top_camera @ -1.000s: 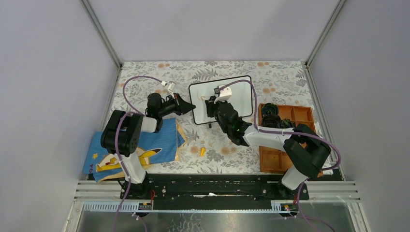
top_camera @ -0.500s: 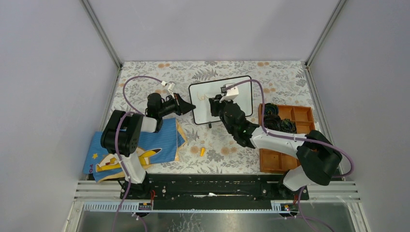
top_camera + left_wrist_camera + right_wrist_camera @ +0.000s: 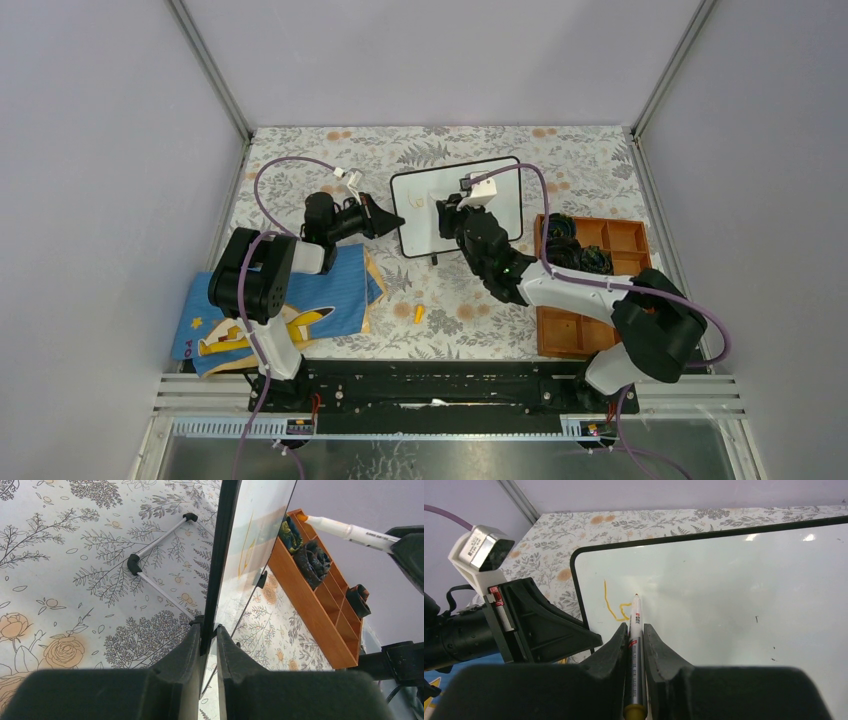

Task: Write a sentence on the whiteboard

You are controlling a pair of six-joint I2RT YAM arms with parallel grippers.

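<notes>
The whiteboard stands tilted on its small black feet at the table's middle. My left gripper is shut on its left black frame edge, the fingertips pinching it. My right gripper is shut on a white marker with its orange tip just off the board's left part. The sentence is only a few thin orange strokes beside the tip. They also show in the left wrist view, with the marker near them.
An orange compartment tray with dark rolled items stands right of the board. A blue cartoon-printed cloth lies under the left arm. A small orange cap lies on the floral tablecloth in front of the board.
My right gripper with the marker has shifted a little to the right along the board and its elbow swung right. The left gripper and the board have not moved.
</notes>
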